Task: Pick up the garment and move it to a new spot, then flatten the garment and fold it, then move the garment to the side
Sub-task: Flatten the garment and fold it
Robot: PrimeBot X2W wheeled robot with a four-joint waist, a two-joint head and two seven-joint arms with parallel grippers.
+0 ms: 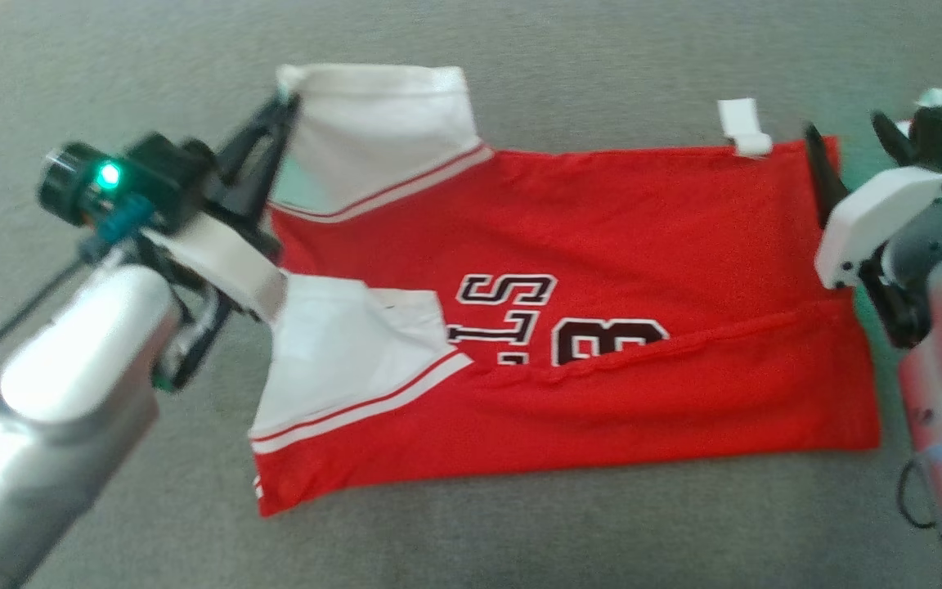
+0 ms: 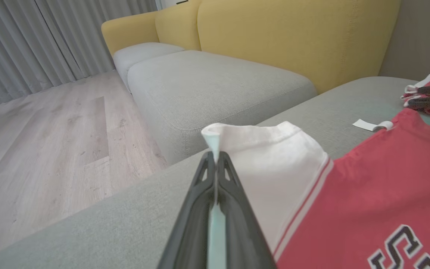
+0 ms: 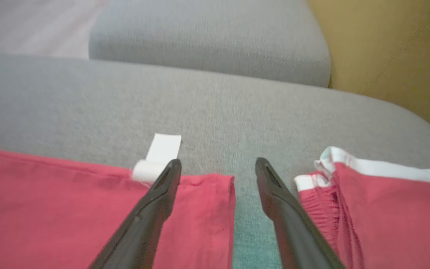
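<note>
- Garment [image 1: 602, 237] lies spread flat across the middle of the sofa seat [image 1: 520, 548]; pick-up, move and flattening look done.
- Near long edge appears folded over already, half covering the lettering [image 1: 512, 311]; near sleeve [image 1: 340, 360] seems turned in with it.
- Left hand [image 2: 215, 155] is clamped on the corner of the far sleeve [image 1: 373, 123], toward the seat's left edge.
- Right hand [image 3: 218, 164] stands wide, astride the far hem corner, holding nothing.
- Remaining, by my reading: far fold, further folds, shift aside.
</note>
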